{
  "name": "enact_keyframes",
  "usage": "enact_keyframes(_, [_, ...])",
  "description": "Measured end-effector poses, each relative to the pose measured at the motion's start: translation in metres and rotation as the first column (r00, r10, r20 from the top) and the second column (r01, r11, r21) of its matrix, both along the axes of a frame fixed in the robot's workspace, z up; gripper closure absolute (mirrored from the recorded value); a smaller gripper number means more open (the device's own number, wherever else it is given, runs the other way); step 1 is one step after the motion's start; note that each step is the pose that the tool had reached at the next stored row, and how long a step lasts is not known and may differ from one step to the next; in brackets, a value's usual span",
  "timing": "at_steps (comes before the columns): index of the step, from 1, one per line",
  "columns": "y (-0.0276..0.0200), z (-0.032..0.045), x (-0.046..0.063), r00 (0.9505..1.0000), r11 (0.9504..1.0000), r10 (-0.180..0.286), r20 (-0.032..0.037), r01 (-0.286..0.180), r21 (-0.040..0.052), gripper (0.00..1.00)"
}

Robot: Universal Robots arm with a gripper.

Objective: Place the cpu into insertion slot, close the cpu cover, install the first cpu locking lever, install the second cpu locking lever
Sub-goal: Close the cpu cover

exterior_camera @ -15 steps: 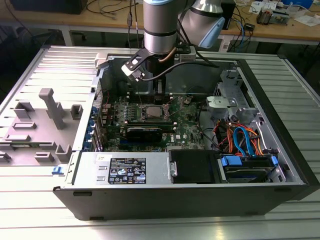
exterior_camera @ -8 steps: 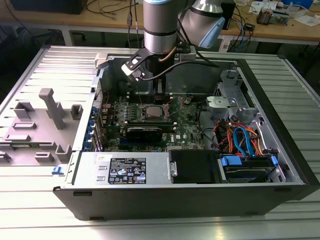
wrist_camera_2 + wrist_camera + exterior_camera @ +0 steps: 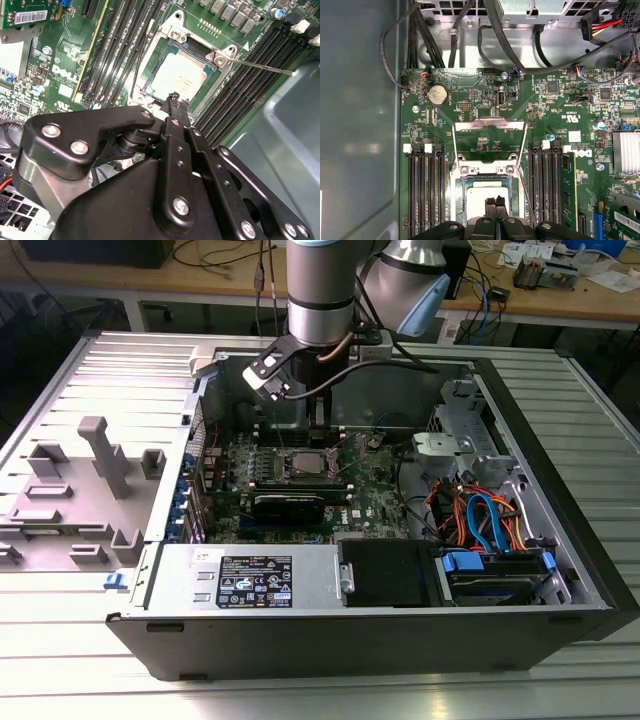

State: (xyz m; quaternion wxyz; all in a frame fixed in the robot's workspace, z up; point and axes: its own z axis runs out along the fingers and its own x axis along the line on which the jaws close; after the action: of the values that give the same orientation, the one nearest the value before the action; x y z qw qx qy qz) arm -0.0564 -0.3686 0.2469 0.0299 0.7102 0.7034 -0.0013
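The cpu (image 3: 180, 75) lies flat in the insertion slot (image 3: 159, 47) on the green motherboard, its dull silver top showing in both wrist views (image 3: 482, 192). My gripper (image 3: 174, 99) hangs just above the chip's near edge with its black fingertips (image 3: 490, 202) pressed close together and nothing between them. The cpu cover (image 3: 490, 123) stands swung open past the slot's hinge side, and bare board shows through its window. Two thin wire locking levers (image 3: 260, 65) stick out loose beside the socket. In the exterior view the arm reaches down into the case over the socket (image 3: 307, 464).
Long black memory slots (image 3: 425, 190) flank the socket on both sides. The case holds a black drive box (image 3: 385, 570), a labelled power supply (image 3: 255, 580) and orange and blue cables (image 3: 480, 520). A grey plastic fixture (image 3: 100, 470) lies outside the case at the exterior view's left.
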Motion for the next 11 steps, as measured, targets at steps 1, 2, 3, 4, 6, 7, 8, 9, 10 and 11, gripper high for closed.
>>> enact_keyframes(1, [0.0, 0.0001, 0.0, 1.0, 1.0, 0.0, -0.0001, 0.0, -0.0001, 0.89])
enact_keyframes(2, [0.0, 0.0002, 0.0, 1.0, 1.0, 0.0, -0.0001, 0.0, -0.0001, 0.89])
enact_keyframes(3, [0.0, 0.0002, 0.0, 1.0, 1.0, 0.0, -0.0001, 0.0, -0.0001, 0.89])
enact_keyframes(4, [0.0, 0.0003, 0.0, 1.0, 1.0, 0.0, -0.0001, 0.0, -0.0001, 0.89])
enact_keyframes(6, [0.0, 0.0004, 0.0, 1.0, 1.0, 0.0, -0.0001, 0.0, -0.0001, 0.89])
enact_keyframes(7, [0.0, 0.0007, 0.0, 1.0, 1.0, 0.0, -0.0003, 0.0, -0.0003, 0.89])
enact_keyframes(8, [0.0, 0.0008, 0.0, 1.0, 1.0, 0.0, -0.0002, 0.0, -0.0002, 0.89])
enact_keyframes(9, [0.0, 0.0009, 0.0, 1.0, 1.0, 0.0, -0.0001, 0.0, 0.0, 0.89])
enact_keyframes(10, [0.0, 0.0011, 0.0, 1.0, 1.0, 0.0, -0.0001, 0.0, -0.0001, 0.89])
enact_keyframes(11, [0.0, 0.0014, 0.0, 1.0, 1.0, 0.0, -0.0002, 0.0, -0.0002, 0.89])
